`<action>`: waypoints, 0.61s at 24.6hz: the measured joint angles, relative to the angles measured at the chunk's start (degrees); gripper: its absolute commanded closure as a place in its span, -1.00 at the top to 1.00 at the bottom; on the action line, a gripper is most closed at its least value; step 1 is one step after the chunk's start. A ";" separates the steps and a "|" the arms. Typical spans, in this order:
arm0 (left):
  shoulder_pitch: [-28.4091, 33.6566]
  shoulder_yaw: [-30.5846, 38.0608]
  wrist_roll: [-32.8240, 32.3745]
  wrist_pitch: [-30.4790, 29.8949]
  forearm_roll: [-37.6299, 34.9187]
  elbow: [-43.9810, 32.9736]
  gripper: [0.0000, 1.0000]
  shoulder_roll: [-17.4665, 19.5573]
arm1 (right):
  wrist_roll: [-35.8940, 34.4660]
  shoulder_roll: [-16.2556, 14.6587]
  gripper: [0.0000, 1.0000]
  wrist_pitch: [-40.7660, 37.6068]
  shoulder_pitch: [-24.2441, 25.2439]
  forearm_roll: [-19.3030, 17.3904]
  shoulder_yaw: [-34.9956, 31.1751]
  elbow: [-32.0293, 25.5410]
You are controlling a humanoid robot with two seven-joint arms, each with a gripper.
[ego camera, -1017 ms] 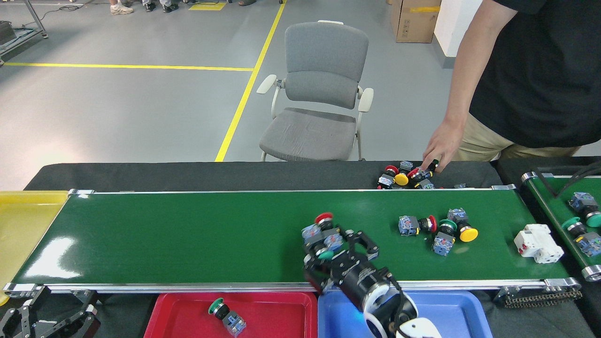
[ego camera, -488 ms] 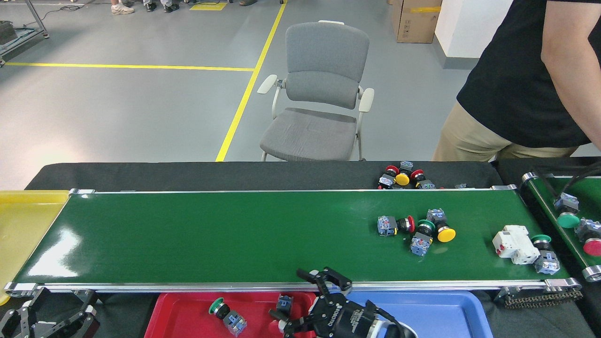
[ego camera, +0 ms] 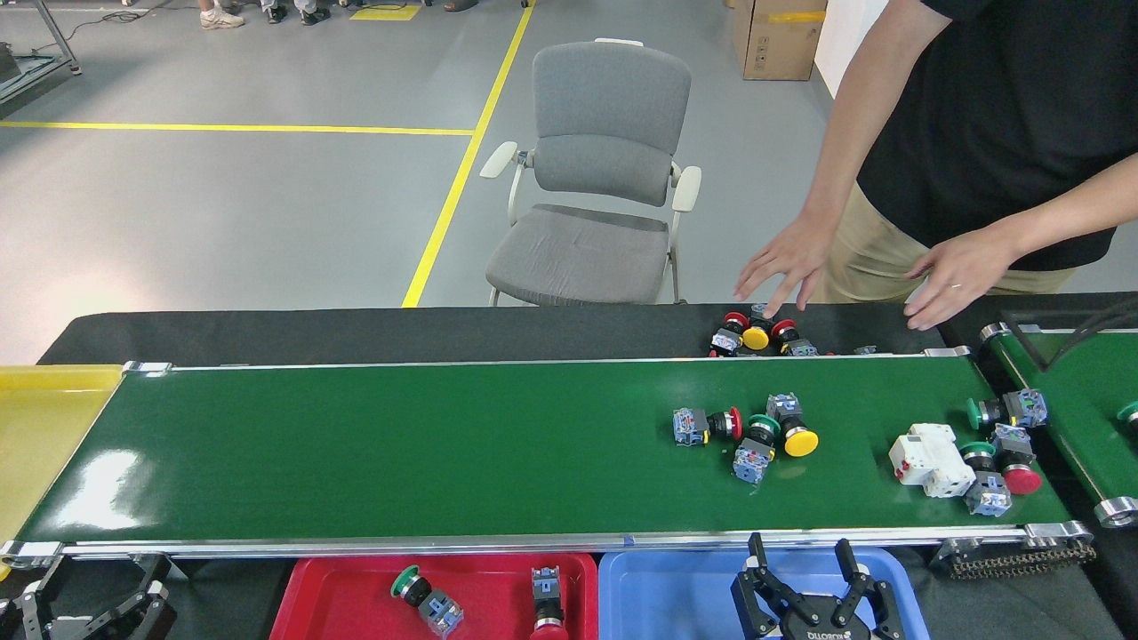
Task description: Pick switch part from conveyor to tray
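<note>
The conveyor (ego camera: pixel 400 444) is a long dark-green belt across the view. On its right half lies a cluster of switch parts: a red-capped one (ego camera: pixel 711 425), a green-capped one (ego camera: pixel 757 428) and a yellow-capped one (ego camera: pixel 797 439). More switch parts (ego camera: pixel 997 462) lie by a white block (ego camera: pixel 929 458) near the right end. The red tray (ego camera: pixel 356 596) below the belt holds a green-capped switch part (ego camera: pixel 425 597) and a red-capped one (ego camera: pixel 544 606). My right gripper (ego camera: pixel 802 569) is open and empty over the blue tray (ego camera: pixel 667 596). My left gripper (ego camera: pixel 89 604) rests open at the bottom left.
A person's hands (ego camera: pixel 782 262) (ego camera: pixel 951 276) hover over a pile of switches (ego camera: pixel 756 338) on the black table behind the belt. A second green belt (ego camera: pixel 1080 400) joins at the right. A yellow bin (ego camera: pixel 44 436) sits at the left end. A grey chair (ego camera: pixel 596 178) stands behind.
My right gripper left the belt, let a red-capped switch part go in the red tray, then moved right over the blue tray. Parts on the belt drifted left. The person's hands came in.
</note>
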 measured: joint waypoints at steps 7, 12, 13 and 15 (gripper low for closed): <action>-0.17 -0.21 0.00 -0.10 0.00 -0.01 1.00 0.01 | 5.43 0.02 0.97 5.38 -12.66 3.36 5.38 7.58; -0.20 -0.21 0.00 -0.23 0.00 -0.01 1.00 0.01 | 6.62 0.01 0.97 10.41 -18.73 3.59 10.65 14.53; -0.20 -0.21 0.00 -0.23 0.00 -0.01 1.00 0.01 | 6.98 0.01 0.97 10.94 -19.53 3.59 11.28 15.72; -0.20 -0.21 0.00 -0.23 0.00 0.00 1.00 0.02 | 7.85 0.01 0.97 11.86 -20.72 3.59 11.78 17.55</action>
